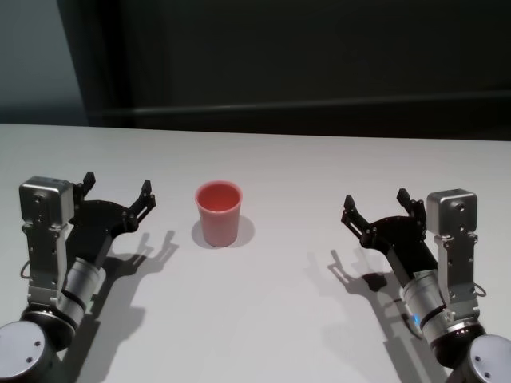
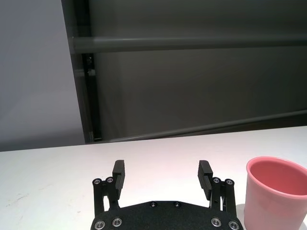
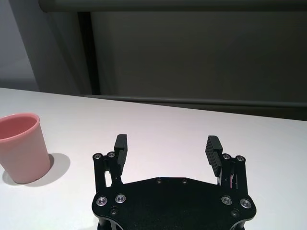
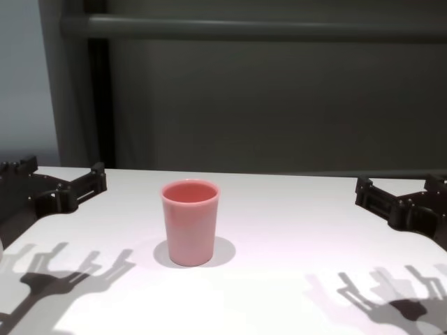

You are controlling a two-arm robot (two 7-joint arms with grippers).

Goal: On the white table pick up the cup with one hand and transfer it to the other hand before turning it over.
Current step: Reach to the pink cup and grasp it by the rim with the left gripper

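The salmon-pink cup stands upright, mouth up, on the white table, a little left of centre; it also shows in the chest view and both wrist views. My left gripper hovers to the cup's left, open and holding nothing, its fingers wide apart. On the far right my right gripper is open and holds nothing too, well away from the cup. Neither gripper touches the cup.
A dark wall with a horizontal rail runs behind the table's far edge. The arms cast shadows on the tabletop near its front.
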